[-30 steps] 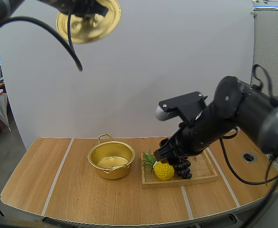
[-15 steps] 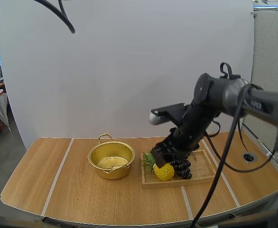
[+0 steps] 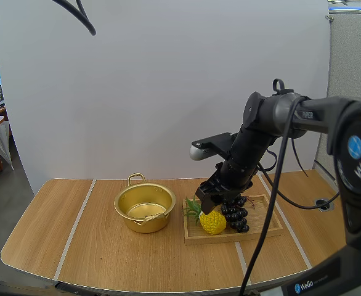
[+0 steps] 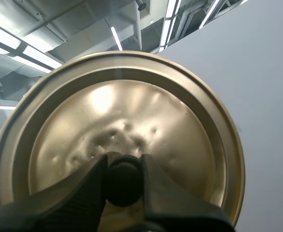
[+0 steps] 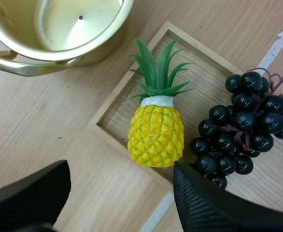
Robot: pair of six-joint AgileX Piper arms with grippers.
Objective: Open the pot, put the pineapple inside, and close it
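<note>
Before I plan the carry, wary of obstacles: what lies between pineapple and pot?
Between pineapple and pot: only the tray's rim and bare table, in the right wrist view.

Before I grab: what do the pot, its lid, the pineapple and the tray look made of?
Round gold pot: thin polished metal, likely; it mirrors light. Round gold lid: same shiny metal, with small dents; black knob looks plastic. Small yellow pineapple: probably moulded plastic, glossy and uniform. Flat rectangular tray: pale unvarnished-looking wood, grain visible.
</note>
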